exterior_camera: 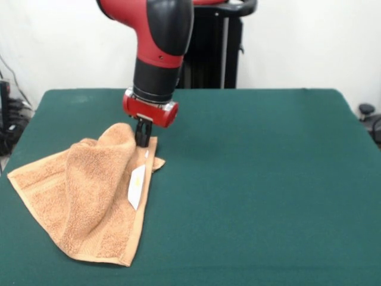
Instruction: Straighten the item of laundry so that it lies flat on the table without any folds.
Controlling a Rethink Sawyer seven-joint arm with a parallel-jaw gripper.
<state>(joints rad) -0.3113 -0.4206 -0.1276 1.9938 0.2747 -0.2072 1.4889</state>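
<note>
The orange-tan towel (89, 196) lies on the left part of the dark green table (268, 179). It is not flat: a thick raised fold runs from its far corner down towards the front edge. Its white label (136, 186) hangs at the right border band. My gripper (143, 142) comes straight down at the towel's far right corner. Its black fingers are close together and pinch the cloth there, with the raised fold starting right beside them.
The towel's left corner reaches the table's left edge. The black pedestal (211, 44) stands behind the far edge. Cables and gear (9, 119) sit off the left side, and a black object (366, 110) sits off the right side.
</note>
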